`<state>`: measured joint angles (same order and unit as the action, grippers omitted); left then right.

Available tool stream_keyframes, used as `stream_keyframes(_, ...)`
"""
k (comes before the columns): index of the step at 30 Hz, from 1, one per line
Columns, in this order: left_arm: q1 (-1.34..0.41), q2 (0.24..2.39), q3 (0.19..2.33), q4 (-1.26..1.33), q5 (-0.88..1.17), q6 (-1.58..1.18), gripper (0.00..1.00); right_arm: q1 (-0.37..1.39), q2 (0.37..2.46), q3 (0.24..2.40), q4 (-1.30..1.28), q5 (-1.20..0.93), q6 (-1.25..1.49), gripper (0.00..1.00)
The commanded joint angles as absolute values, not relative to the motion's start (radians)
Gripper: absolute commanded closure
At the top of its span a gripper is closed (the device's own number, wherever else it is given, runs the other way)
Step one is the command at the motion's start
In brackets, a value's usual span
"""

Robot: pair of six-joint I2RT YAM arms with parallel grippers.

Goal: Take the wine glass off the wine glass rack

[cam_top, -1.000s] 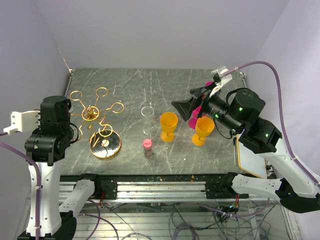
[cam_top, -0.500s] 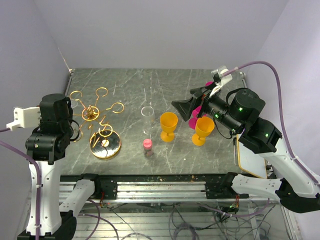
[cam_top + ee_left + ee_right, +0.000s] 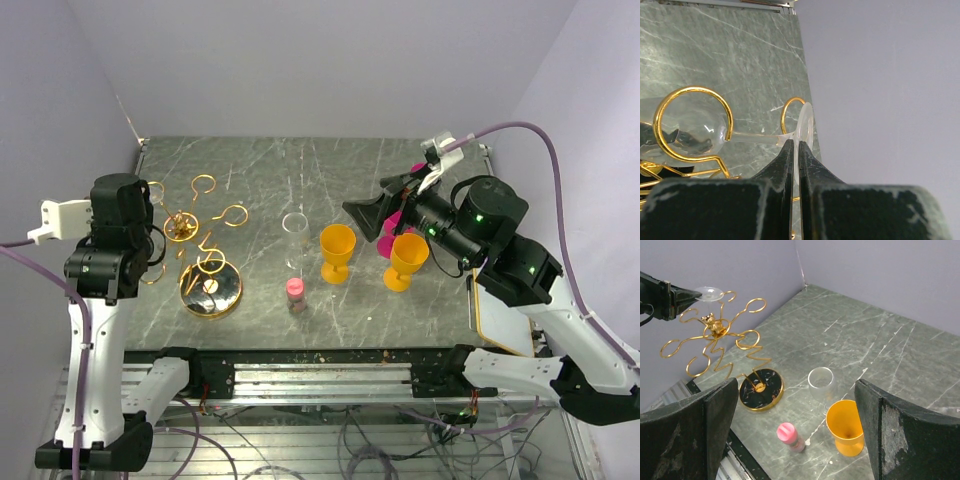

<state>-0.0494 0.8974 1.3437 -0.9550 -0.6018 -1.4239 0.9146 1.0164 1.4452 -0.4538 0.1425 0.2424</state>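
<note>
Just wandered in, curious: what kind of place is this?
Probably a robotics lab bench: two robot arms bolted to a walled-in table, loose cables underneath, a gold glass rack and orange goblets as props.

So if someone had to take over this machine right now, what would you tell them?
Grippers: left gripper shut on the foot of the wine glass; right gripper open, holding nothing, above the table near the orange goblets.
Things: the glass hangs upside down at the top of the wine glass rack, bowl behind a gold ring.
Done: glass gripped.
Left: draw it clear of the rack.
</note>
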Motion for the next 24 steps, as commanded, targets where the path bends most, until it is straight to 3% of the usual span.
stream_keyframes(1, -0.042, 0.890, 1.332, -0.844, -0.639, -1.452, 0.93, 0.921, 1.024, 1.449, -0.431, 0.156, 0.232, 0.00)
stream_keyframes(24, -0.028, 1.035, 1.489, -0.674, -0.778, -1.413, 0.93, 0.920, 1.120, 1.515, -0.444, 0.184, 0.242, 0.00)
